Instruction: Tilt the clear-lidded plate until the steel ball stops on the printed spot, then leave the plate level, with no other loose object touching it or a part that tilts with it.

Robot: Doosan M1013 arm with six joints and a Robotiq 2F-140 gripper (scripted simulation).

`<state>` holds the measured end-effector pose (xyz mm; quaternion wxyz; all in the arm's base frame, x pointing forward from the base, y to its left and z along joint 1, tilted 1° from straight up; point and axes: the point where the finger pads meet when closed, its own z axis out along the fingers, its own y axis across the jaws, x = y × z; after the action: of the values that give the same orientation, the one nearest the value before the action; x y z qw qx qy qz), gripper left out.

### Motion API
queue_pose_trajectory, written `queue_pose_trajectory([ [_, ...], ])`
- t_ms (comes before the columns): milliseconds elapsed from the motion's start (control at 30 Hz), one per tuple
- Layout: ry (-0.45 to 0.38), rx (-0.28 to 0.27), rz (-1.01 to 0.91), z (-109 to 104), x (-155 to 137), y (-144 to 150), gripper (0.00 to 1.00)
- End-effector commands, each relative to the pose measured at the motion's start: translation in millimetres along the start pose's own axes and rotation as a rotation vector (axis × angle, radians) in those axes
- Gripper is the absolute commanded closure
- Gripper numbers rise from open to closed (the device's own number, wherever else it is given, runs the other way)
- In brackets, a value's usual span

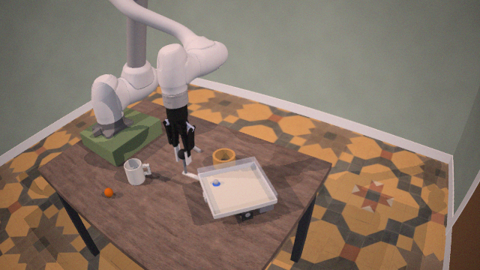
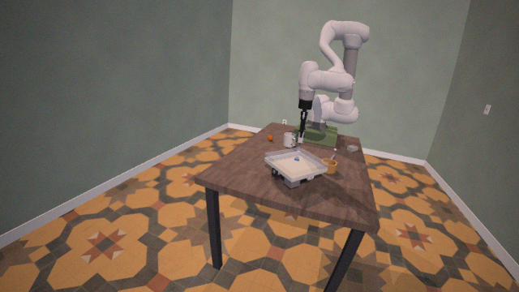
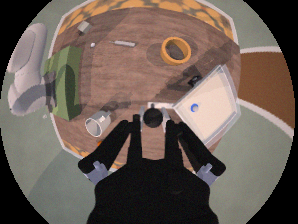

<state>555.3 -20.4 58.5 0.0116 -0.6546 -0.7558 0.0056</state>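
The white square plate with a clear raised rim sits on a small dark stand at the middle of the table. The steel ball rests over the blue printed spot, near the plate's corner closest to the arm. A thin upright handle with a black knob joins that corner. My gripper points straight down and is shut on the knob. The plate looks close to level.
A white mug and a small orange ball lie left of the handle. An orange cup stands just behind the plate. The arm's green base block is at the back left.
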Motion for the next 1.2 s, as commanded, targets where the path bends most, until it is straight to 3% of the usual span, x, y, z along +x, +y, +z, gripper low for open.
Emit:
queue_pose_trajectory([
  [0, 0.0, 0.0, 0.0, 0.0, 0.1, -0.1, 1.0],
  [167, 0.0, 0.0, 0.0, 0.0, 0.1, -0.1, 1.0],
  [200, 0.0, 0.0, 0.0, 0.0, 0.1, -0.1, 0.64],
  [1167, 0.0, 0.0, 0.0, 0.0, 0.1, -0.1, 0.64],
])
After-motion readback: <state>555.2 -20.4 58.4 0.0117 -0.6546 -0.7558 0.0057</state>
